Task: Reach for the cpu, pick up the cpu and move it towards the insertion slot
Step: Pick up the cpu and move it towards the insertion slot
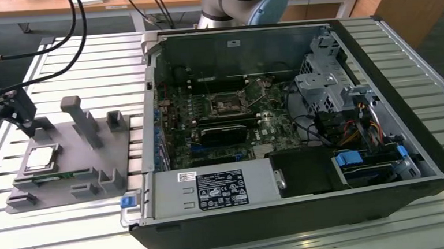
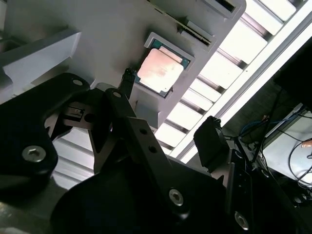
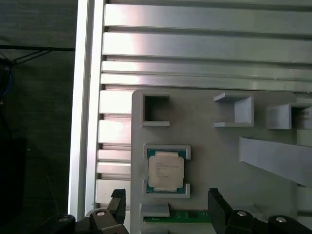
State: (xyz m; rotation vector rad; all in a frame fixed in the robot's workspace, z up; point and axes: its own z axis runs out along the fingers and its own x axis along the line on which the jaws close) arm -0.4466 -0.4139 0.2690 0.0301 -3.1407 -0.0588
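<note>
Your gripper (image 3: 165,199) hung above the grey fixture (image 3: 219,161), pointing down. Its fingers stood apart, with the cpu (image 3: 165,170) near them, not touched.

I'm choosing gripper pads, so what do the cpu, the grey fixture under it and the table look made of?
The cpu: a silvery metal lid, judging by its dull sheen, on a green board. The fixture: probably plastic, evenly grey and matte, with no shine. The table: likely aluminium slats, pale and brightly reflective.

Silver table (image 1: 86,57) with slats
On it sit 2 things: a grey holder (image 1: 66,189) and, just beside it, an open computer case (image 1: 290,223).
</note>
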